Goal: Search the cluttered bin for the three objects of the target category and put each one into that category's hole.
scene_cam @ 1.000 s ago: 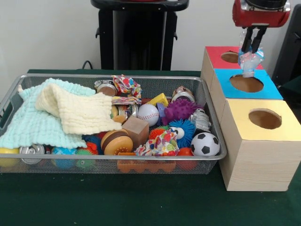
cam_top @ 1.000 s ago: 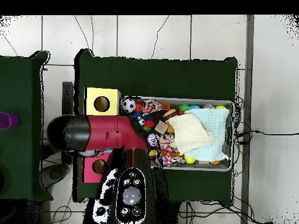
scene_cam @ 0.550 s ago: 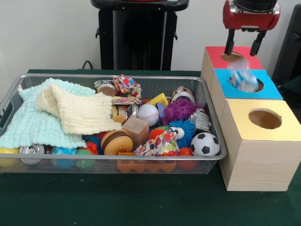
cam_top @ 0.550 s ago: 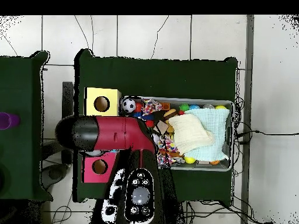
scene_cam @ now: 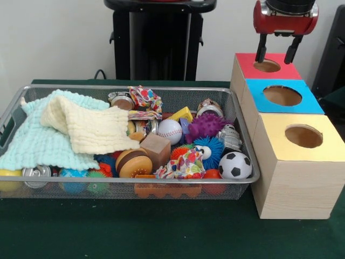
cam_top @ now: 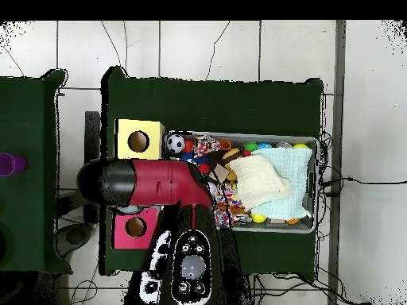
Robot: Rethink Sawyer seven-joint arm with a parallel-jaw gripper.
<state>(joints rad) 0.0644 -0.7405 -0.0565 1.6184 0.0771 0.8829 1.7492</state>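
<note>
The gripper [scene_cam: 277,53] hangs empty, jaws apart, above the boxes [scene_cam: 282,95]; next job looks like reaching left into the bin [scene_cam: 243,156] for another target

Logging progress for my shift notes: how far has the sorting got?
Done: the crinkly bundle the gripper held a second ago is gone from view, apparently into the blue-topped box. In hand: nothing; the gripper hangs open above the boxes. Left: the bin is crowded; how many targets remain I cannot tell.
</note>
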